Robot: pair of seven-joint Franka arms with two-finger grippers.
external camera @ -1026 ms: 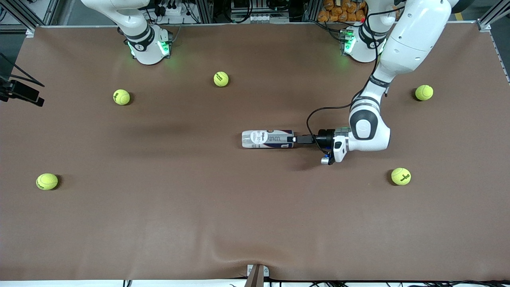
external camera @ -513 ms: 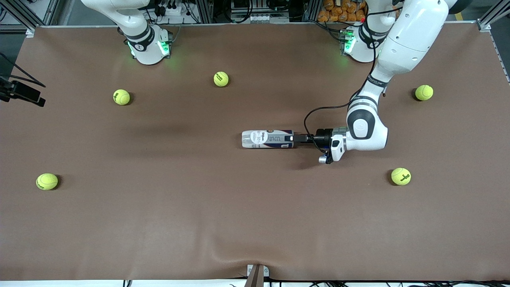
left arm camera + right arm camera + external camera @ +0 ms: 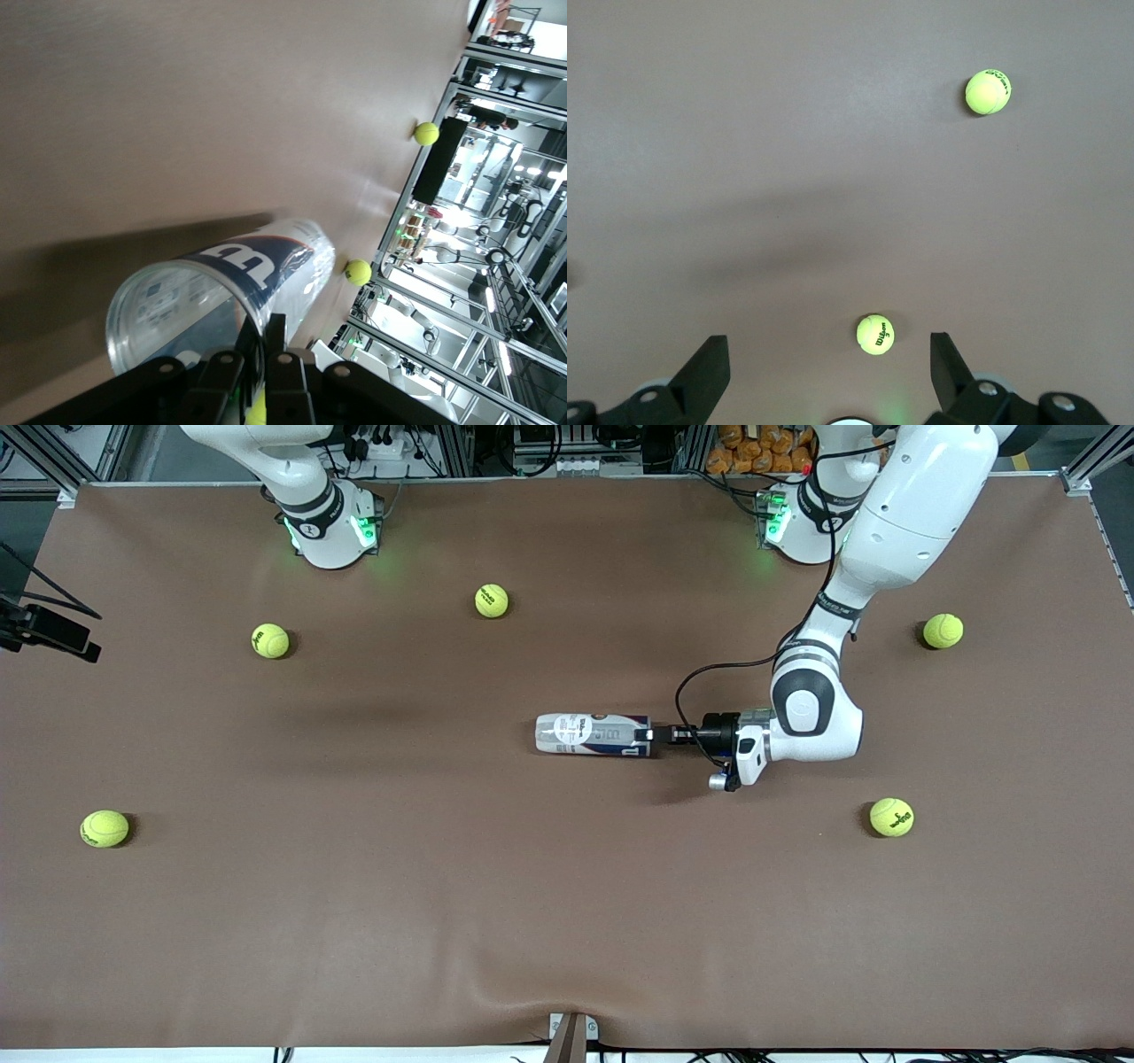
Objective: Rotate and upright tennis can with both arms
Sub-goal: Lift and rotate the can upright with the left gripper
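Left gripper [image 3: 653, 734] pinches the open rim of the tennis can [image 3: 591, 734], lying mid-table. Right gripper [image 3: 830, 372] waits, spread, over bare table. Can likely light, thin-walled, slippery: grip gently.

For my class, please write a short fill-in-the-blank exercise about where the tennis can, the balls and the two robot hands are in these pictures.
1. The tennis can is lying on its ____ on the table.
2. The left hand is ____ on the can's open rim.
3. Counting in the front view, ____ tennis balls lie scattered on the table.
4. The right hand waits above the table with its fingers ____.

Missing words: side; shut; five; open
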